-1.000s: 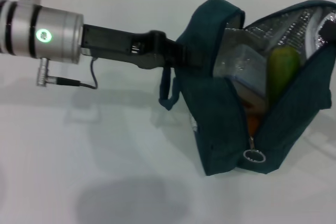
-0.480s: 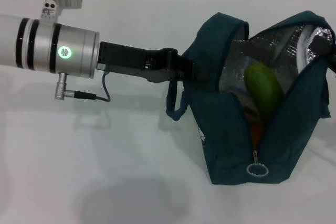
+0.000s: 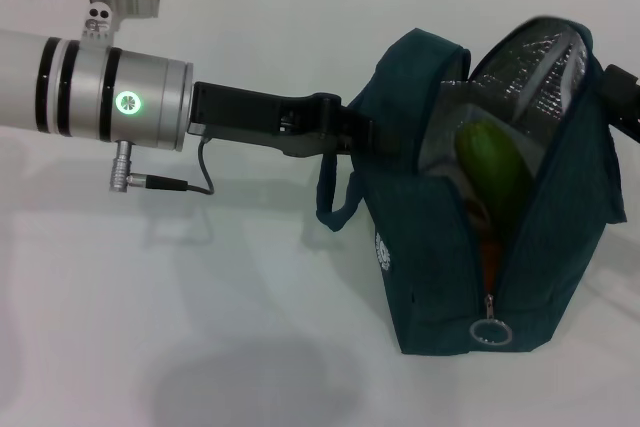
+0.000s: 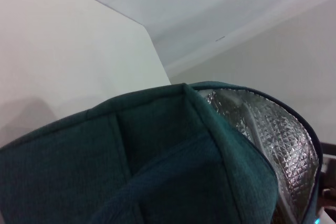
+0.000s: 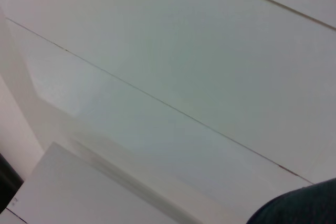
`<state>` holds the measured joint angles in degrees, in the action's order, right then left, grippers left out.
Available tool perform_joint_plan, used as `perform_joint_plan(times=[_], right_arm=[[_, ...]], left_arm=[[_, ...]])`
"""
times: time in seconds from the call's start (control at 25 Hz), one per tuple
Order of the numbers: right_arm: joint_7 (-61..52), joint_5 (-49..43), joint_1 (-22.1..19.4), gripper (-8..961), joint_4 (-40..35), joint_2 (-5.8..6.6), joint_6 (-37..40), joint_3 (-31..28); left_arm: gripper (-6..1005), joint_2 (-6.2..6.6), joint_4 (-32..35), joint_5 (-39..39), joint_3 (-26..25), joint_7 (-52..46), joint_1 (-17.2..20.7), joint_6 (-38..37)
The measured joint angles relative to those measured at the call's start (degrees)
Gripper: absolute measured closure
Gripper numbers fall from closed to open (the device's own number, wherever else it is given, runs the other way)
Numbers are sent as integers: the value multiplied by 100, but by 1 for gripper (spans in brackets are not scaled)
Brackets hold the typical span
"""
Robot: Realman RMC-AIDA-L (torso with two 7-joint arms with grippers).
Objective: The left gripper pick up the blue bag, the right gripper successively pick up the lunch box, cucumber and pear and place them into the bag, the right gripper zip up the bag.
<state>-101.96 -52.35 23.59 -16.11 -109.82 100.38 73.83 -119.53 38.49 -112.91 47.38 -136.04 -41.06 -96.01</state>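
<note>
The blue bag (image 3: 440,247) stands on the white table at the right of the head view, its top open and its silver lining (image 3: 540,62) showing. My left gripper (image 3: 352,133) reaches in from the left and is shut on the bag's near upper edge beside a loop handle (image 3: 335,202). The cucumber (image 3: 495,177) leans inside the opening, and an orange strip of the pear (image 3: 488,259) shows below it. The lunch box is hidden. The zipper ring (image 3: 490,333) hangs low on the front. A black part of my right gripper (image 3: 625,99) touches the bag's far edge. The left wrist view shows the bag's fabric (image 4: 131,166).
The white table (image 3: 200,327) stretches to the left and in front of the bag. A white wall rises behind it. The right wrist view shows pale wall panels and a corner of the bag's fabric (image 5: 307,208).
The bag has straightened up and its opening has narrowed, with the far side drawn upward. The cucumber has settled deeper. My left arm shifted slightly right, still holding the bag.
</note>
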Motion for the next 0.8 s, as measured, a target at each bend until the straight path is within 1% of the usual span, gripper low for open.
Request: perform_joint_plan(times=[0.12,0.32,0.44,0.56,0.72,0.8], right_arm=[[1,24,-60,670,25,3,84,-1],[65,48,-260,503,-30,32,219,-89],[371,26,-432,376,-34,94,509,-266],[1051,-17,-614,237,-82,139,863,-350],[2129,-426,-745,179,-93,169,1009,-358],[2834,-740,-769,150,-74,125,1011,-359]], left_arm=[[956,0,-4,10,-1,4,4,46],[956,3,-16,110,0,3,4,52],[956,6,-17,146,-1,5,4,52],[956,7,-17,143,0,6,10,90],[956,11,-55,110,-1,12,46,239],[956,19,-114,98,-1,31,52,304]])
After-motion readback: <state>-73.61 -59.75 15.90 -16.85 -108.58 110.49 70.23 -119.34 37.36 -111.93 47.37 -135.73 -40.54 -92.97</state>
